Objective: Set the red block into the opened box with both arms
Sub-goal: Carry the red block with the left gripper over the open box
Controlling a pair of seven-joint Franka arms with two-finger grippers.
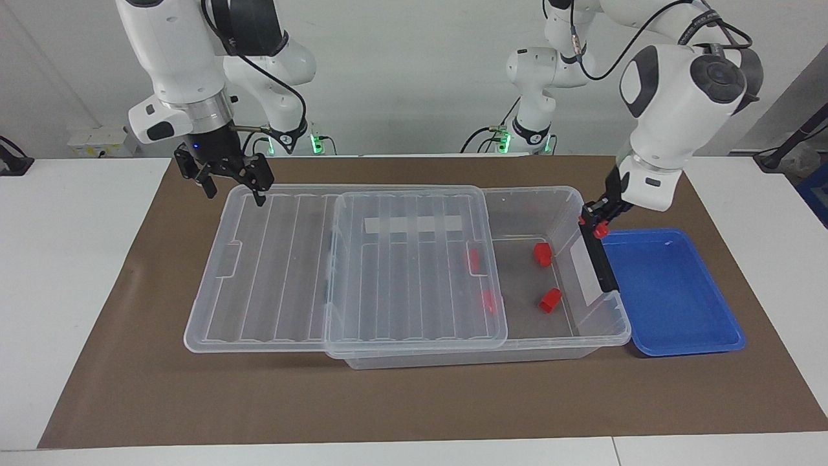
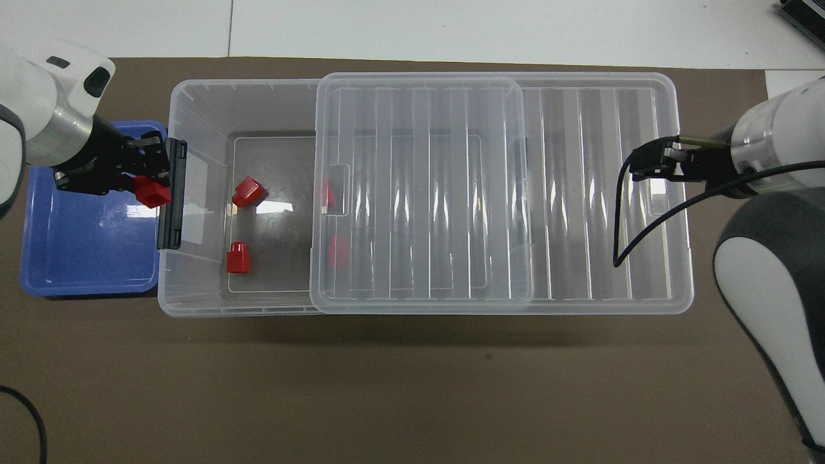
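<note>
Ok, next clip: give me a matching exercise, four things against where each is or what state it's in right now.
Things:
1. left gripper
2. right gripper
3. shallow blue plastic tray
4. ribbed clear plastic lid

States:
A. open, holding nothing, over the lid's end toward the right arm
B. nothing lying in it
C. slid partway off the large clear plastic box
D. shut on a small red plastic block, above the box's black clip handle

Pairs: 1-D, 2-A, 3-B, 4-C

Red block (image 2: 152, 192), blue tray (image 1: 673, 304), clear ribbed lid (image 1: 349, 272), brown mat (image 1: 414, 401)
</note>
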